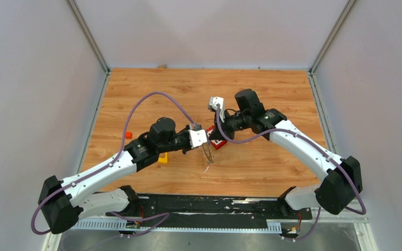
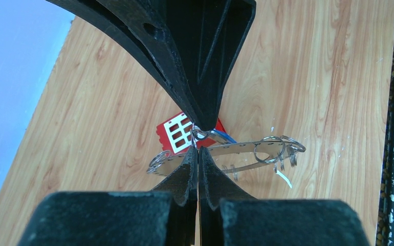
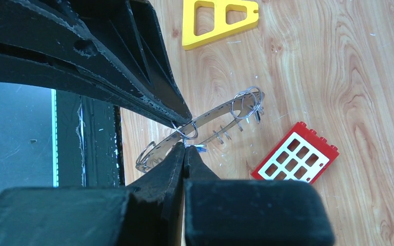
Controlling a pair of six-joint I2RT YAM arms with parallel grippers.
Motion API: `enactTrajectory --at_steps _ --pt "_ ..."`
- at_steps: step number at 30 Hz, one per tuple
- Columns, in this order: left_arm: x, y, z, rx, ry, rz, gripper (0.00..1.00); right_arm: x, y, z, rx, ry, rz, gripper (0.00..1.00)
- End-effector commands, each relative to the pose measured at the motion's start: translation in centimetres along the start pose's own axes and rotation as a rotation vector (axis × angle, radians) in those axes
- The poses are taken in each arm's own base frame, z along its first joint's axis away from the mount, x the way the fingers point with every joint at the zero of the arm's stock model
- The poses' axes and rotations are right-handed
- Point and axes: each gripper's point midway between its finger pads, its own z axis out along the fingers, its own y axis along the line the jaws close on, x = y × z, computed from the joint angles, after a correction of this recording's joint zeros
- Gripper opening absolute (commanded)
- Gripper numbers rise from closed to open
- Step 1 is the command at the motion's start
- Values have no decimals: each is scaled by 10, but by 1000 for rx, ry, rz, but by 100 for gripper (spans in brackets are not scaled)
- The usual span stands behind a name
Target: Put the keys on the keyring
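The keyring (image 2: 246, 147) is a thin grey metal band with small silvery rings, held edge-on well above the table; it also shows in the right wrist view (image 3: 219, 109) and the top view (image 1: 208, 155). My left gripper (image 2: 197, 149) is shut on its band. My right gripper (image 3: 184, 145) comes from the opposite side, shut on the blue-headed key (image 3: 200, 148), right at a small ring on the band. The blue key shows in the left wrist view (image 2: 226, 136) too. Both grippers meet at mid-table: left (image 1: 204, 145), right (image 1: 213, 137). The black-headed key is hidden.
A red block with white squares (image 3: 295, 156) lies on the wood just beyond the keyring, also in the top view (image 1: 219, 143). A yellow triangular frame (image 3: 218, 18) lies under the left arm (image 1: 163, 158). A small orange bit (image 1: 129, 135) sits far left.
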Motion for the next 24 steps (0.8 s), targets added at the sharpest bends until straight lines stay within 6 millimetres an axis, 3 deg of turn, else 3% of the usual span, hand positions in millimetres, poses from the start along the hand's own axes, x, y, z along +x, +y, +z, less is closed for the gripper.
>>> enactTrajectory --at_steps 1,24 --pt "-25 1 -2 4 -74 48 0 -34 -3 -8 10 -99 -60 0" --pt "-20 -3 0 6 -52 107 0 -36 -9 -10 11 -113 -14 0"
